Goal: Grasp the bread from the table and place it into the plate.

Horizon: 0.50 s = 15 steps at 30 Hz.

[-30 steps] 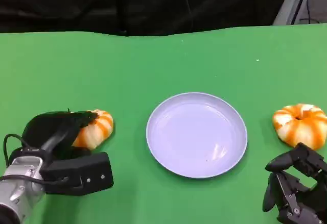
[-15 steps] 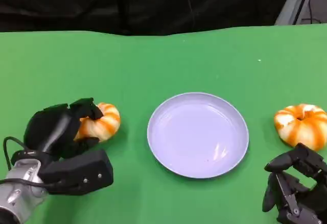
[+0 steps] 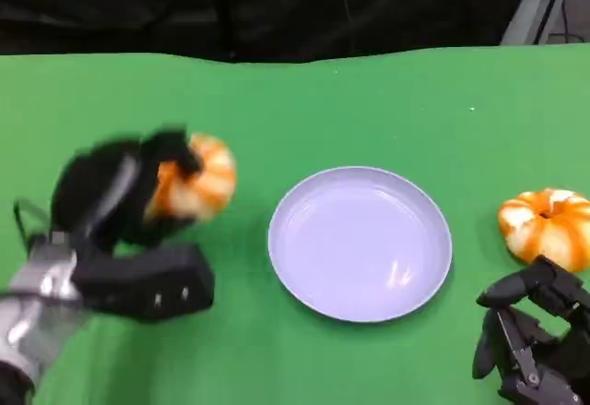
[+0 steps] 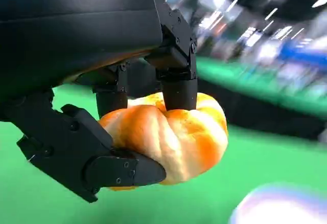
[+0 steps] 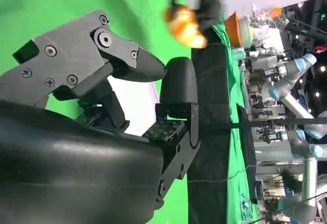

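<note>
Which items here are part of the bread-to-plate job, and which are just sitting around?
In the job:
- bread, held by the left hand
- plate

Lying about:
- second bread at the table's right, untouched
- right hand, holding nothing

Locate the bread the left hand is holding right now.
In the head view, the bread sits in the left hand, left of the plate.
</note>
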Each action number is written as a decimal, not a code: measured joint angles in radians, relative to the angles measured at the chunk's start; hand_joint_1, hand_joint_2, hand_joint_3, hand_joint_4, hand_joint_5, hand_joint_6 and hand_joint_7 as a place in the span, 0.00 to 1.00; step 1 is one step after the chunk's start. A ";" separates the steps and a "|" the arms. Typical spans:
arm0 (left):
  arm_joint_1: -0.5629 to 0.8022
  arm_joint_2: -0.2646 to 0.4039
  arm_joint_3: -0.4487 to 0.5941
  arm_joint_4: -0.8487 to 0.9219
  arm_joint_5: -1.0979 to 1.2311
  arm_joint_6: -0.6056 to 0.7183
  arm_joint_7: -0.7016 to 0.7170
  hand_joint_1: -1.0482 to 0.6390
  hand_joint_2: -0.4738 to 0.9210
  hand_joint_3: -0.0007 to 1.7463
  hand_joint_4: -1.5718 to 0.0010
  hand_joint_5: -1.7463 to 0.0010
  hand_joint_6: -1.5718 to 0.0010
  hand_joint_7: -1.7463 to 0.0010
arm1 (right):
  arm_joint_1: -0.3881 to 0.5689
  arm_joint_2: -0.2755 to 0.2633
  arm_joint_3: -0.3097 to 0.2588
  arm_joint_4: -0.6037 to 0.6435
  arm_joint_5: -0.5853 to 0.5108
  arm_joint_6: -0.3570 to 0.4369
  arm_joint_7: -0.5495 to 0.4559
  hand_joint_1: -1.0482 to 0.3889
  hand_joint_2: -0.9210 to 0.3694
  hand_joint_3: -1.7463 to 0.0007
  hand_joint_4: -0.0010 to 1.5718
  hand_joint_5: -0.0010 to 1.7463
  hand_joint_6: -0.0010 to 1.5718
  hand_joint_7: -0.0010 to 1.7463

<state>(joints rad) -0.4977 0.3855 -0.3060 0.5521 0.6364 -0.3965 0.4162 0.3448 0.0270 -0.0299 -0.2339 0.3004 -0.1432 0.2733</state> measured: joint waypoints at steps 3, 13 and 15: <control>0.013 0.001 0.012 -0.072 -0.002 0.031 -0.034 0.61 0.75 0.55 0.50 0.00 0.57 0.00 | 0.003 0.000 -0.001 0.006 0.002 0.000 0.002 0.62 0.23 0.44 0.54 1.00 0.48 0.86; 0.062 0.000 0.023 -0.097 -0.001 0.066 -0.064 0.61 0.75 0.56 0.50 0.00 0.57 0.00 | 0.002 0.000 -0.002 0.007 0.002 -0.002 0.006 0.62 0.24 0.44 0.54 1.00 0.48 0.86; 0.067 0.002 0.025 -0.142 -0.002 0.080 -0.098 0.61 0.74 0.57 0.49 0.00 0.58 0.00 | 0.002 0.000 -0.002 0.007 0.002 -0.002 0.005 0.62 0.24 0.44 0.54 1.00 0.48 0.86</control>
<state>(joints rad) -0.4306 0.3875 -0.2813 0.4102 0.6347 -0.3166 0.3186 0.3472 0.0273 -0.0316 -0.2269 0.3024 -0.1453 0.2784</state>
